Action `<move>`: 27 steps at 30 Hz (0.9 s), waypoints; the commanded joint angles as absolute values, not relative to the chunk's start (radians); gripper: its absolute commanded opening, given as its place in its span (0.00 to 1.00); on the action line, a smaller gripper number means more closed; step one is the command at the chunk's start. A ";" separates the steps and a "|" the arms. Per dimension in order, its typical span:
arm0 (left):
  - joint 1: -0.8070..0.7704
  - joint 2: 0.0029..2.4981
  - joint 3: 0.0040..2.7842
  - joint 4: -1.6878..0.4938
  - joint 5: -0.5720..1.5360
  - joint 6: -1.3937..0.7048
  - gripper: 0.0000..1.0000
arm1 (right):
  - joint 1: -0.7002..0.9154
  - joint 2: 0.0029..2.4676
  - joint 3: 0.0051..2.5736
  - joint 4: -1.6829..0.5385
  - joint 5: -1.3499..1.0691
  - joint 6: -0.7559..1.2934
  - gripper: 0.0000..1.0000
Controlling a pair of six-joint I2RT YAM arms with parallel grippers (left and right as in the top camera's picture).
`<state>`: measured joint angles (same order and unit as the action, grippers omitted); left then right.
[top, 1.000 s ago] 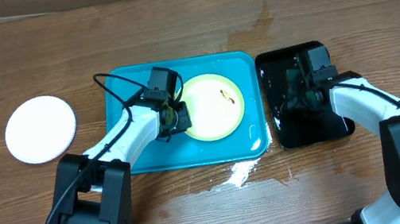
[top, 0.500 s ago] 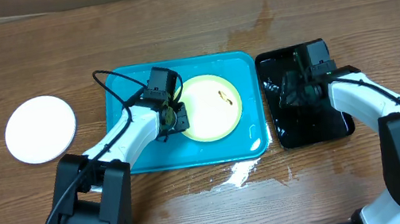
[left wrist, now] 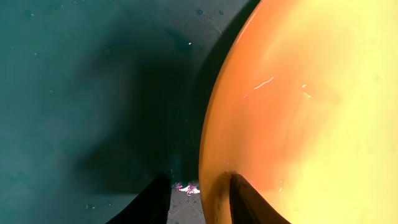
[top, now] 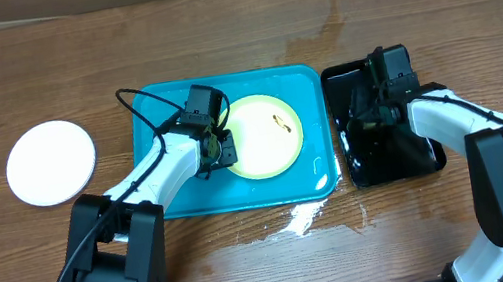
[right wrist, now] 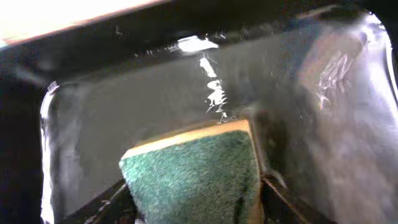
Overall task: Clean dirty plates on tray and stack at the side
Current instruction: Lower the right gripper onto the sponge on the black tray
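The pale yellow-green plate (top: 266,136) lies in the right half of the turquoise tray (top: 169,196), with a small dark smear near its middle. My left gripper (top: 222,149) is at the plate's left rim. In the left wrist view the gripper (left wrist: 199,182) has one finger on the plate (left wrist: 298,112) and the other on the tray side (left wrist: 74,74), part open across the rim. A white plate (top: 50,163) lies on the table at the far left. I cannot make out a second white plate. My right gripper (top: 367,115) has its fingers around a green sponge (right wrist: 193,168).
The right gripper (right wrist: 194,188) holds the sponge low inside the glossy black tray (top: 406,159), which holds water (right wrist: 311,124) and stands right of the turquoise tray. A spill of water (top: 299,217) lies on the wooden table in front of both trays.
My right gripper with the sponge has shifted a little back inside the black tray. The left gripper has not moved, but the plate has shifted slightly to the left.
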<state>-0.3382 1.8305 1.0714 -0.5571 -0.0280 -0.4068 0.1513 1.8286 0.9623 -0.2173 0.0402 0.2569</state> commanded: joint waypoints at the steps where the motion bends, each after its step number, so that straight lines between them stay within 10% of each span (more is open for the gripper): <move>1: -0.327 1.830 1.065 -0.572 -0.055 -0.378 0.34 | 0.152 1.843 0.976 -0.187 0.044 0.234 0.48; 3: -0.327 1.830 1.065 -0.572 -0.055 -0.378 0.34 | 0.152 1.843 0.975 -0.192 0.044 0.234 0.47; 7: -0.327 1.830 1.065 -0.572 -0.055 -0.378 0.34 | 0.152 1.843 0.975 -0.194 0.044 0.233 0.15; 12: -0.327 1.830 1.065 -0.576 -0.056 -0.377 0.34 | 0.151 1.787 1.013 -0.304 0.043 0.228 0.55; 27: -0.327 1.830 1.065 -0.576 -0.055 -0.378 0.33 | 0.151 1.824 0.994 -0.382 0.043 0.231 0.49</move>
